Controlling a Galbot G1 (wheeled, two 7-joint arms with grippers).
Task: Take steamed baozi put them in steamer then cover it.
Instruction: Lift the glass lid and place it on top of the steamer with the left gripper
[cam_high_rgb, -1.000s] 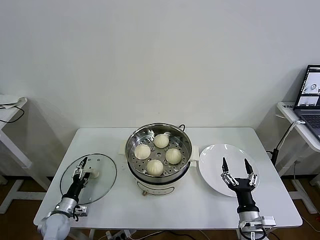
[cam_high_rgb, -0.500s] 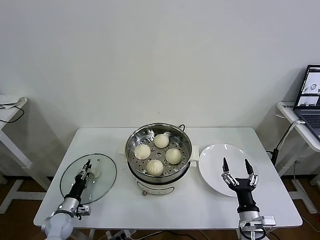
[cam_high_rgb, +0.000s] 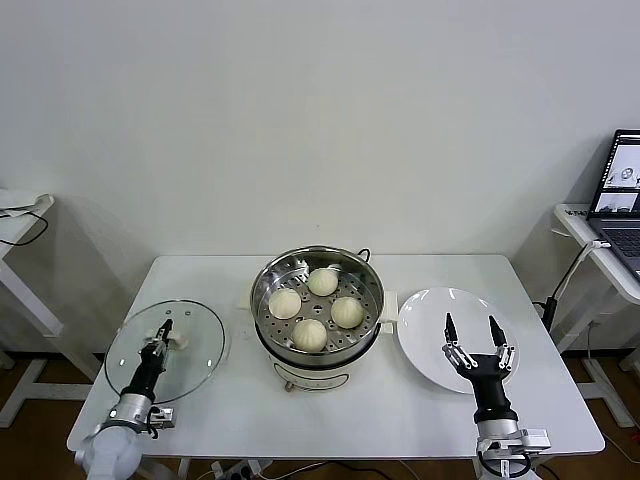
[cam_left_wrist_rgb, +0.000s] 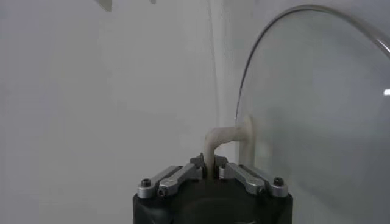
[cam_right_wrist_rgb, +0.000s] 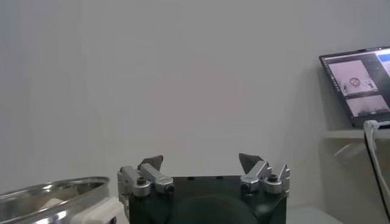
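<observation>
Four baozi (cam_high_rgb: 316, 308) are sitting on the perforated tray inside the steamer (cam_high_rgb: 317, 312) at the middle of the worktop (cam_high_rgb: 400, 400) in the head view, so the loading part of the task looks finished and only the covering is left. The white plate (cam_high_rgb: 435, 330) to the robot's right of the steamer is lying bare. On the robot's left side the glass lid (cam_high_rgb: 165, 350) is tipping up from the worktop, its near edge appearing raised, because the left pincer (cam_high_rgb: 155, 350) is clamping its cream handle (cam_high_rgb: 170, 340). The left arm is reaching up from the front edge with the forearm slanting towards the lid's centre. The right pincer (cam_high_rgb: 470, 335) is hovering over the near part of the plate, pointing upward with its fingers spread wide and holding nothing; that arm is waiting.

In the left wrist view the left pincer (cam_left_wrist_rgb: 210, 170) is closing fully on the thin bent handle (cam_left_wrist_rgb: 228, 140), the jaws pinching it on both sides. The lid (cam_left_wrist_rgb: 317, 109) is nearly flat beside it, which suits a lift by the handle.

In the right wrist view the right pincer (cam_right_wrist_rgb: 201, 163) is gaping with nothing between its tips. The steamer's rim (cam_right_wrist_rgb: 55, 195) is showing at one corner, and a laptop screen (cam_right_wrist_rgb: 359, 76) is glowing farther off.
</observation>
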